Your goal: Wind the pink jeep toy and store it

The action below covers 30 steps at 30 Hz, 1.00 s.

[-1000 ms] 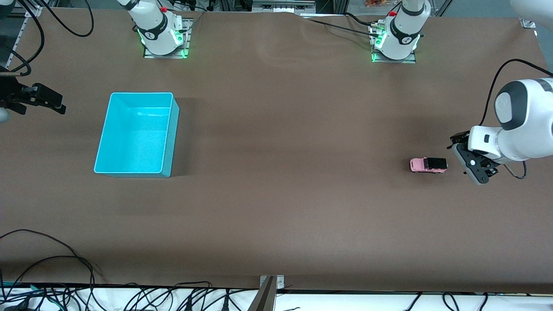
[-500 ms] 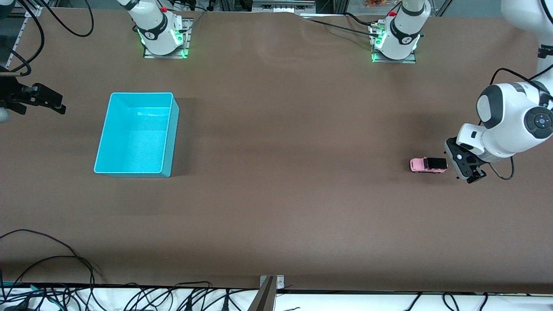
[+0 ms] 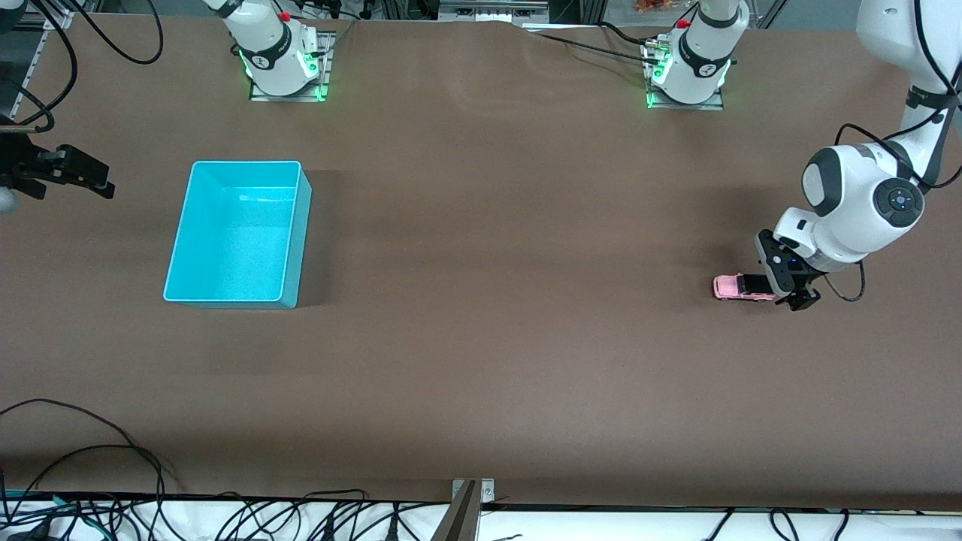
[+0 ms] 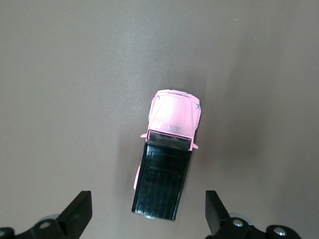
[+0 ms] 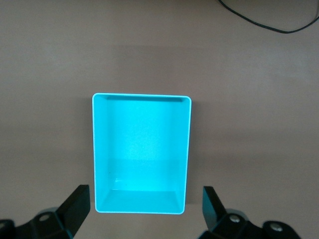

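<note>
Pink jeep toy upright on its wheels on the brown table, well toward the left arm's end, black roof pointing at that end and pale pink bonnet pointing toward the table's middle. Left gripper low over the jeep's black rear end, jaws spread wide and gripping nothing. In the left wrist view, one dark fingertip on either side of the toy, each standing clear of the body with bare table between (no contact anywhere), left gripper centred over the tail of the roof. Turquoise bin far off toward the right arm's end of the table, open side up, nothing inside. Right arm waiting: right gripper high above the bin, jaws wide apart and holding nothing. In the right wrist view, right gripper framing the whole bin between its two dark tips. Black cables trailing along the table's edge nearest the front camera.
</note>
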Tool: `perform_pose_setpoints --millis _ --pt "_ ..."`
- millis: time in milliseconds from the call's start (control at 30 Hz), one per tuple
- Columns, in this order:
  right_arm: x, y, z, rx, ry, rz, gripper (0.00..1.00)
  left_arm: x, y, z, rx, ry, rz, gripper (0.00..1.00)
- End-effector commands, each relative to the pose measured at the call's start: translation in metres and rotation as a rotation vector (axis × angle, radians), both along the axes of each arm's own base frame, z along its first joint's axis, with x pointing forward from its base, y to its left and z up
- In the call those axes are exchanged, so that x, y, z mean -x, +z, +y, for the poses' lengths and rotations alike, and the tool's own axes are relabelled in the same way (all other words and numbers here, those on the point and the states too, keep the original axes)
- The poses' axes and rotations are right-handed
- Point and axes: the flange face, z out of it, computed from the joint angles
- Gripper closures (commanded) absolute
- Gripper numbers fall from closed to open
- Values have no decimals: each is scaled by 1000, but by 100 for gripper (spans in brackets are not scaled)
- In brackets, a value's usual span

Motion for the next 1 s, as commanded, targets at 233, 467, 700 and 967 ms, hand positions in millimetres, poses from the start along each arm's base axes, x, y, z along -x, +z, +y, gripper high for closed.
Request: perform_pose_setpoints --millis 233,467,700,967 --pt "3 0 0 1 13 4 0 2 -28 4 -5 -61 2 0" --pt "3 0 -1 1 11 4 0 4 -40 3 -2 -61 8 0" --pt "3 0 -1 1 11 4 0 4 -41 -1 -3 -106 12 34" --pt "3 0 0 1 13 4 0 4 -41 0 -4 -121 13 78"
